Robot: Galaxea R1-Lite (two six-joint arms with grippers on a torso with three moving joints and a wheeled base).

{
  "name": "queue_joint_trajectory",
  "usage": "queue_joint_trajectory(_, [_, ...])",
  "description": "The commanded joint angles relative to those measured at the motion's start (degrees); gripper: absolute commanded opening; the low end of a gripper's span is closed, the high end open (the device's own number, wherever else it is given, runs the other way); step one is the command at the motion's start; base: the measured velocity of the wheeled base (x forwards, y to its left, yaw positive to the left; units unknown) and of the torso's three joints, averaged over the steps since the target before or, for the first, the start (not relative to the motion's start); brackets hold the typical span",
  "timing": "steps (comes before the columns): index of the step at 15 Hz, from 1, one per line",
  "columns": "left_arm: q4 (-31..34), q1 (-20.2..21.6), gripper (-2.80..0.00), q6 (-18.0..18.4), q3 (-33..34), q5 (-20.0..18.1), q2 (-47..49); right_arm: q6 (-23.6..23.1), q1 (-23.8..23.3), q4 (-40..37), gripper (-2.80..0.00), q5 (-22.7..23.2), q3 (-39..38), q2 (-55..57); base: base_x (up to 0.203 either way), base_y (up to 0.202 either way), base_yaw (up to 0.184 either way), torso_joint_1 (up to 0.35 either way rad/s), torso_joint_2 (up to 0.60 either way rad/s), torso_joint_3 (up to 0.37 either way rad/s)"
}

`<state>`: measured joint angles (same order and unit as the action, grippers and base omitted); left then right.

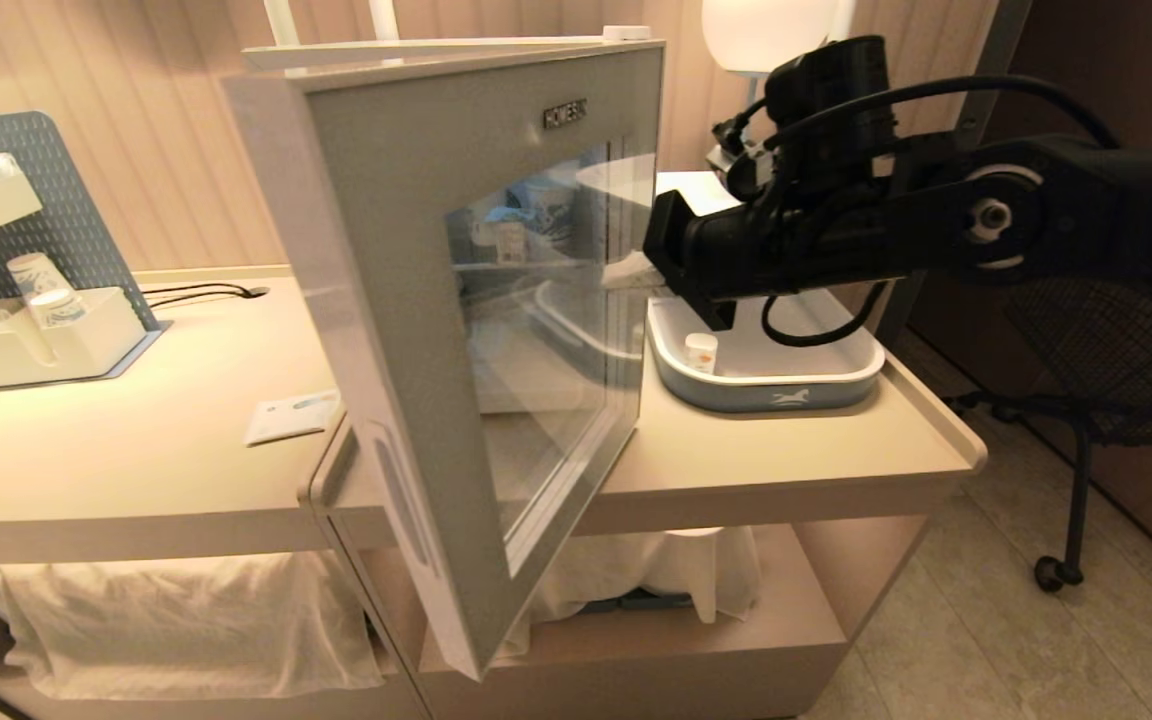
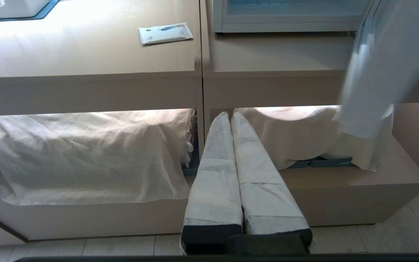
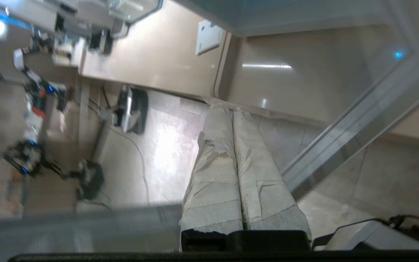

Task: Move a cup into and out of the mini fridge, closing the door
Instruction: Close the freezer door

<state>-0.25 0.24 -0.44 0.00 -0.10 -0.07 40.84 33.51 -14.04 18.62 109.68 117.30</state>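
The mini fridge (image 1: 436, 48) stands on the counter with its door (image 1: 386, 200) swung wide towards me. My right arm reaches in from the right on the outer side of the door. The right gripper (image 1: 624, 274) is shut and empty, its taped tips at the door's outer face. The right wrist view looks through the door's glass (image 3: 355, 123) past the shut gripper (image 3: 227, 109). A small pale cup shape (image 1: 509, 241) shows dimly through the glass, and I cannot tell if it is the cup. My left gripper (image 2: 230, 115) hangs shut and empty, low before the cabinet's lower shelf.
A grey-blue tray (image 1: 816, 392) right of the fridge holds a small white cup with an orange mark (image 1: 701, 352). A pegboard organiser with paper cups (image 1: 46, 300) stands at far left. A white packet (image 1: 291, 415) lies on the counter. Cloths (image 1: 176, 620) cover the lower shelf. A wheeled chair (image 1: 1116, 400) stands at right.
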Motion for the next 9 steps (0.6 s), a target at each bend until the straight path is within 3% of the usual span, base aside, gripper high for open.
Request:
queue_joint_trajectory(1, [0.0,0.0,-2.80,-0.1,0.1,0.0,0.1,-6.1,3.9,2.1,-2.80,-1.6,2.7,5.6,0.000,0.000,0.000,0.000,0.00,0.000])
queue_joint_trajectory(5, [0.0,0.0,-2.80,-0.2,0.1,0.0,0.1,-9.0,6.7,7.2,-2.80,-6.9,2.6,7.6,0.000,0.000,0.000,0.000,0.00,0.000])
queue_joint_trajectory(7, [0.0,0.0,-2.80,-0.3,0.1,0.0,0.1,-14.0,8.4,10.6,-2.80,-16.3,2.5,9.1,0.000,0.000,0.000,0.000,0.00,0.000])
queue_joint_trajectory(9, [0.0,0.0,-2.80,-0.3,0.1,0.0,0.1,-22.1,9.2,20.6,-2.80,-27.0,1.2,12.2,0.000,0.000,0.000,0.000,0.00,0.000])
